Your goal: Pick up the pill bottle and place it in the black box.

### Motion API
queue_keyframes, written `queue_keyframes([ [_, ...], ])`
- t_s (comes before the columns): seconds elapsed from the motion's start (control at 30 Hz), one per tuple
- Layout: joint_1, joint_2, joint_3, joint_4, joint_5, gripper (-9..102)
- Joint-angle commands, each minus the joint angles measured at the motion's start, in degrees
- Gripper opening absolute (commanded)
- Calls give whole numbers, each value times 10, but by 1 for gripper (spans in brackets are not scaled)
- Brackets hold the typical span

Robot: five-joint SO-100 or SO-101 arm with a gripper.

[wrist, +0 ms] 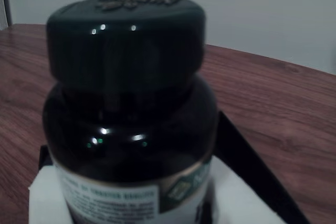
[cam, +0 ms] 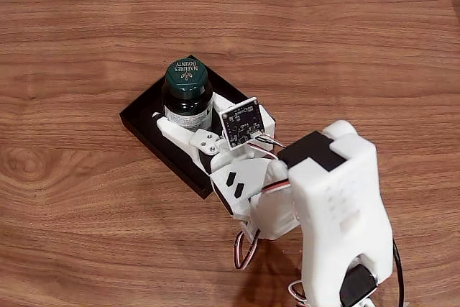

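The pill bottle (cam: 187, 93) stands upright, with its dark-green embossed cap on top and a pale printed label low on its dark body. It sits over the far part of the black box (cam: 144, 118), a shallow matte-black tray on the wooden table. My gripper (cam: 188, 118) reaches in from the lower right and is shut on the bottle at label height. One white finger (cam: 169, 129) lies on the bottle's left side. In the wrist view the pill bottle (wrist: 128, 119) looms close, white fingers (wrist: 44, 198) flank its label, and a black box wall (wrist: 247, 153) runs behind it.
The wooden table (cam: 345, 55) spreads bare around the box on all sides. My white arm (cam: 338, 206) and its loose cables (cam: 244, 249) cover the lower right of the fixed view. A pale wall (wrist: 262, 9) stands beyond the table's far edge.
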Motion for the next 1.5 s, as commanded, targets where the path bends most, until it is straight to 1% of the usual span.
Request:
queue_keyframes([
  [0.0,-7,11,-29,-35,5,21],
  [0.6,6,-12,-60,-31,10,36],
  [0.87,17,4,-38,-17,20,46],
  [1.2,61,114,57,20,37,50],
  [1.4,106,221,150,42,58,51],
  [1.47,122,266,180,61,64,51],
])
